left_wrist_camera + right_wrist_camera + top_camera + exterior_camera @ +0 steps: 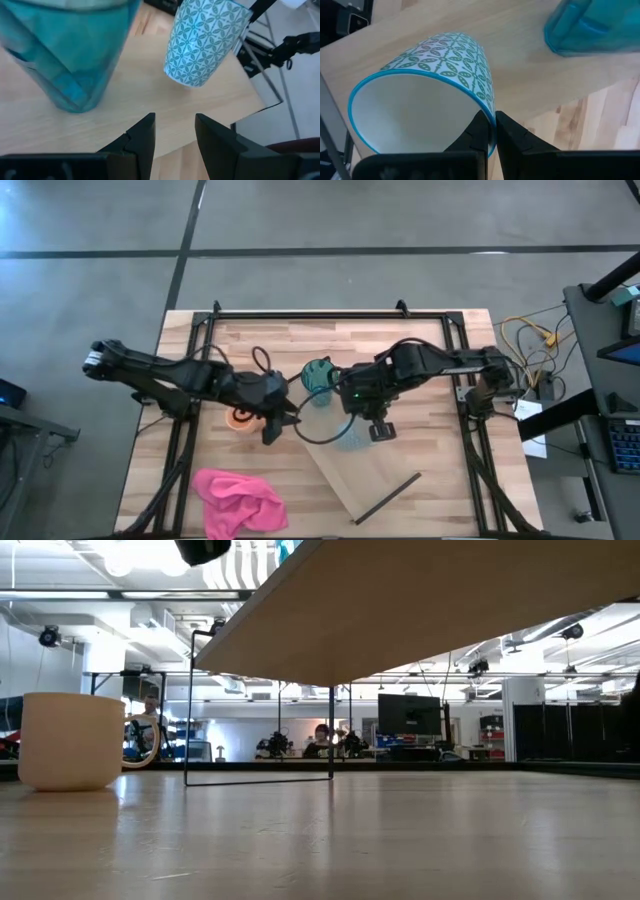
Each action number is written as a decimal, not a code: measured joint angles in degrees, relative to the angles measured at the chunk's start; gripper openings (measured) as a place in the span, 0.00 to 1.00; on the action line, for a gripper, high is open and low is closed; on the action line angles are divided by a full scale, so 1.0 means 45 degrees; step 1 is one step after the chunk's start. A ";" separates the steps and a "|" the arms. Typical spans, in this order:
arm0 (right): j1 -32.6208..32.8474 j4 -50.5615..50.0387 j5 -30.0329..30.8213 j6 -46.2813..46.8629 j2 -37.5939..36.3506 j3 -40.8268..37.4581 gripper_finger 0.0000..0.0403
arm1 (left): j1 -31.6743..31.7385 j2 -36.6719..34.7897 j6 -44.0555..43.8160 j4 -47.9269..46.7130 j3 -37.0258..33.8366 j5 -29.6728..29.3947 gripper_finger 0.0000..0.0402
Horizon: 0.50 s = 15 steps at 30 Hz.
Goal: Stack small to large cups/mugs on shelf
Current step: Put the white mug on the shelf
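Note:
My right gripper (pixel 493 134) is shut on a whitish cup with a teal-green pattern and a blue rim (pixel 440 75), held tilted over the light wood shelf (pixel 385 475); the cup also shows in the high view (pixel 350 435) and the left wrist view (pixel 205 40). The teal tumbler (pixel 70 50) stands upright on the shelf beside it and also shows in the high view (pixel 318 375). My left gripper (pixel 175 135) is open and empty at the shelf's long edge, facing both vessels. The orange mug (pixel 243 417) stands on the tabletop under my left arm. My right gripper pinches the patterned cup's rim (pixel 492 118), one finger inside the mouth and one outside the wall. The cup is tilted, its mouth toward the gripper and its base (pixel 189 80) low over the shelf board. I cannot tell whether the base touches the board.
A pink cloth (pixel 238 500) lies at the table's near left. A black cable (pixel 318 438) loops between the arms. The low view shows a cream mug (pixel 70 740) on the tabletop, the shelf's underside (pixel 420 600) and its thin dark bracket (pixel 260 730). Black frame rails edge the table.

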 joint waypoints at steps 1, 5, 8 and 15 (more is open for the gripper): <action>0.0000 0.0002 0.0005 0.0000 0.0055 -0.0002 0.03 | 0.0000 0.0204 0.0000 0.0216 0.0000 0.0039 0.31; 0.0000 0.0089 0.0113 -0.0032 0.0288 -0.0005 0.03 | -0.0010 0.0822 0.0011 0.0941 0.0000 0.0578 0.31; 0.0000 0.0214 0.0117 -0.0045 0.0357 -0.0005 0.03 | -0.0059 0.1107 0.0013 0.1498 0.0000 0.0671 0.31; 0.0000 0.0457 0.0125 -0.0078 0.0382 -0.0005 0.03 | -0.0092 0.1535 0.0379 0.2889 0.0000 0.0671 0.31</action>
